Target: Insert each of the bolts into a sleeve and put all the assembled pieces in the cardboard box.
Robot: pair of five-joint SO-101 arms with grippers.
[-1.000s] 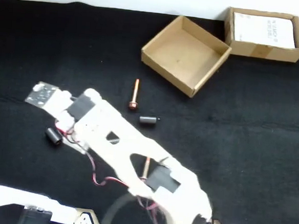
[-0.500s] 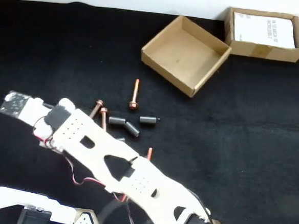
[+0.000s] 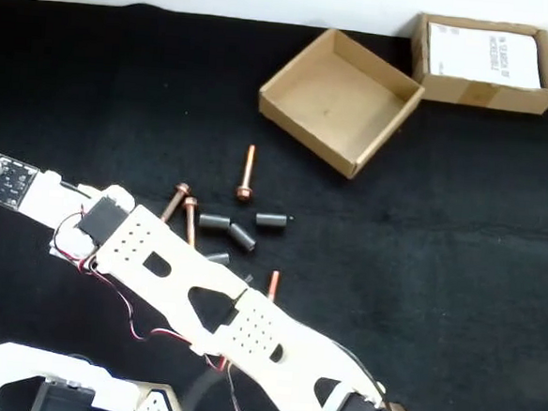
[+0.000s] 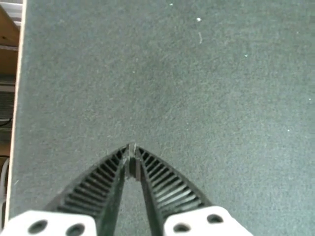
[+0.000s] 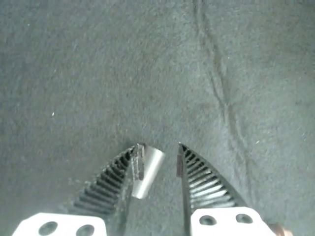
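My right gripper is open just above the black mat. A grey sleeve lies below its fingers, touching neither of them. In the high view this arm stretches from the front right across to the left. Beside it lie several copper bolts, one farthest back, two side by side and one at the arm's edge. Dark sleeves lie among them. The open cardboard box stands behind them. My left gripper is shut and holds nothing.
A second cardboard box with a white sheet in it stands at the back right. The left arm's white base sits at the front left. In the left wrist view the mat's edge runs close by.
The right arm swung left and toward the front, uncovering two bolts and several sleeves in the middle. The sleeve seen beside its gripper earlier is now hidden under the arm in the high view.
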